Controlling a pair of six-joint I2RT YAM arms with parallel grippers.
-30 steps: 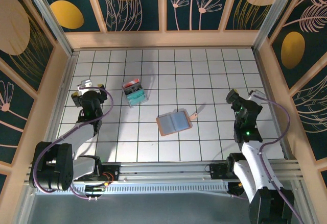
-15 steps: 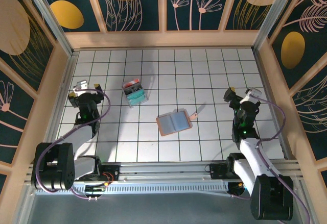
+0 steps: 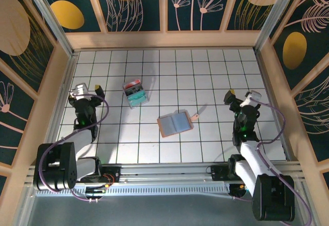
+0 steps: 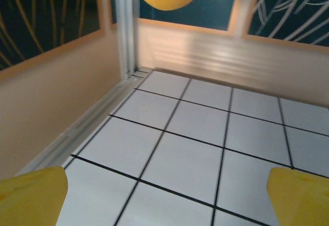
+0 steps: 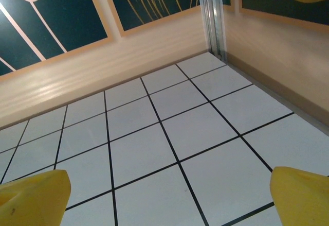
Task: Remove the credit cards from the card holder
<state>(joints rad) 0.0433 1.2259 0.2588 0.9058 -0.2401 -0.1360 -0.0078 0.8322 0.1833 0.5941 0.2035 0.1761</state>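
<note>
The card holder (image 3: 175, 123) lies open and flat near the middle of the table, tan-brown with grey-blue inner pockets and a small tab (image 3: 195, 116) on its right side. The credit cards are hidden in its pockets; I cannot make out any card. My left gripper (image 3: 87, 88) hovers far to the left of it, open, with its yellow fingertips (image 4: 31, 195) wide apart over bare tiles (image 4: 164, 200). My right gripper (image 3: 240, 97) hovers to the holder's right, also open (image 5: 167, 197), with nothing between its fingertips (image 5: 303, 195).
A clear plastic box (image 3: 135, 92) with teal and red contents stands up and left of the holder. Wooden walls (image 3: 164, 39) enclose the white gridded table (image 3: 169, 71). The left wall (image 4: 46, 102) is close to the left gripper, the right wall (image 5: 277, 56) close to the right one.
Both arms have stayed nearly in place, the left gripper and the right one turning. The card holder has not moved.
</note>
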